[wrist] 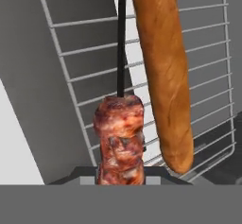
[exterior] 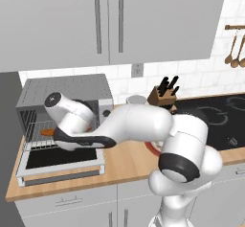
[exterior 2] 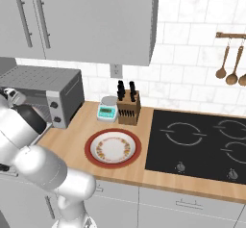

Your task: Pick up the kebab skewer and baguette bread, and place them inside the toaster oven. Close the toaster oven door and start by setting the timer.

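Gripper [wrist: 120, 178] clamps kebab skewer [wrist: 119, 140] beside baguette bread [wrist: 163, 72] (hand view; rack [wrist: 71, 53] below).

A home kitchen: wood counter [exterior 2: 144, 169], black hob [exterior 2: 202, 143], tiled wall [exterior 2: 187, 54], grey cupboards [exterior 2: 86, 20], knife block [exterior 2: 129, 107], hanging spoons [exterior 2: 231, 63].

**Glossy white arm with dark joints**

The arm [exterior: 143, 125] was built of smooth, rounded white shells, glossy under the light. Black bands ringed its joints, and 1 circular grey cap closed a joint's end. The slim wrist section was black beneath its white cover
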Controlling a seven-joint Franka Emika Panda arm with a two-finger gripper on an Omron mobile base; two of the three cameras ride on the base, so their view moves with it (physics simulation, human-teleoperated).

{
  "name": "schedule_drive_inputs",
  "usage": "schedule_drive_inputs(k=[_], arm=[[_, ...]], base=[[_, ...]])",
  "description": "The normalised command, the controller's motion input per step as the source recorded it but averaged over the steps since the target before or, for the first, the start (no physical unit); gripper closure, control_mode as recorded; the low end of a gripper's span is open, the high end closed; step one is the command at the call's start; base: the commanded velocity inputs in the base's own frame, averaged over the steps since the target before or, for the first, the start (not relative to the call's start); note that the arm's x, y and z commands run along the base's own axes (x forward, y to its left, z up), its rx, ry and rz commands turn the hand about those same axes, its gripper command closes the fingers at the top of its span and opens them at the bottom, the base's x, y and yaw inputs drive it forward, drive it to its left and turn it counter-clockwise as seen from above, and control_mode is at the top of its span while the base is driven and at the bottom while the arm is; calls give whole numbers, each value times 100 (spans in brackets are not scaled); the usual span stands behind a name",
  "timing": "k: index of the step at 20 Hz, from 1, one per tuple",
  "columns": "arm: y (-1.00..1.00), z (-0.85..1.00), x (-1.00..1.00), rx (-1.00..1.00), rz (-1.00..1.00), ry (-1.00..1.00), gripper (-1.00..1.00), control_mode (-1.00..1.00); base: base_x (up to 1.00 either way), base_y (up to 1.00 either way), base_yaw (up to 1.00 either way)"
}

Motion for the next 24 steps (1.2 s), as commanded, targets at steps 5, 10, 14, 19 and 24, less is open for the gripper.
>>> schedule_drive_inputs(k=[5,10,14,19,24], arm=[[6,-25,0,1,0,-8,100,-100],[4,-17,0,1,0,-9,100,-100],[19,-5,2,5,0,-7,100,-100],[21,0,9,5,0,-6,100,-100],[8,0,13,2,0,-4,100,-100]], base=[[0,0,0],[0,0,0],[0,0,0],[0,0,0],[0,0,0]])
